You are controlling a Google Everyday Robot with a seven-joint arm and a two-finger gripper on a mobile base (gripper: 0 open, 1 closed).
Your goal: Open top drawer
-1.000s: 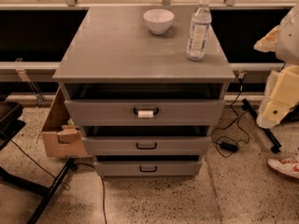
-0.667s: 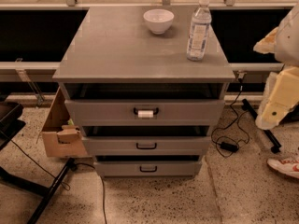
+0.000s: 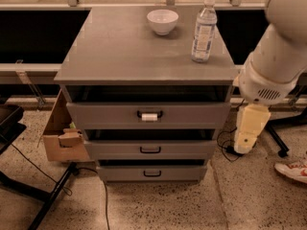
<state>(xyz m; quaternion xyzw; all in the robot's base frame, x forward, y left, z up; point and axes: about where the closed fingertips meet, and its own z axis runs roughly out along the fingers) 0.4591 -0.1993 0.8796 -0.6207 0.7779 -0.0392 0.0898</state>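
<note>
The top drawer [image 3: 105, 115] is the tallest of three grey drawers in a grey cabinet. Its front sits about level with the two below, with a dark gap above it. Its black handle with a white tag [image 3: 149, 115] is at the middle of the front. My white arm comes in from the upper right. My gripper [image 3: 248, 131] hangs as a cream-coloured piece to the right of the cabinet, about level with the top and middle drawers. It is apart from the handle and touches nothing.
A white bowl [image 3: 162, 21] and a clear water bottle [image 3: 203, 30] stand on the cabinet top [image 3: 120, 47]. An open cardboard box [image 3: 61, 133] sits left of the cabinet. Cables [image 3: 225, 145] and a chair base lie on the floor at the right, near a white shoe [image 3: 291, 169].
My arm and gripper have moved a little left and down, closer to the cabinet's right side. The drawers, bowl and bottle have not moved.
</note>
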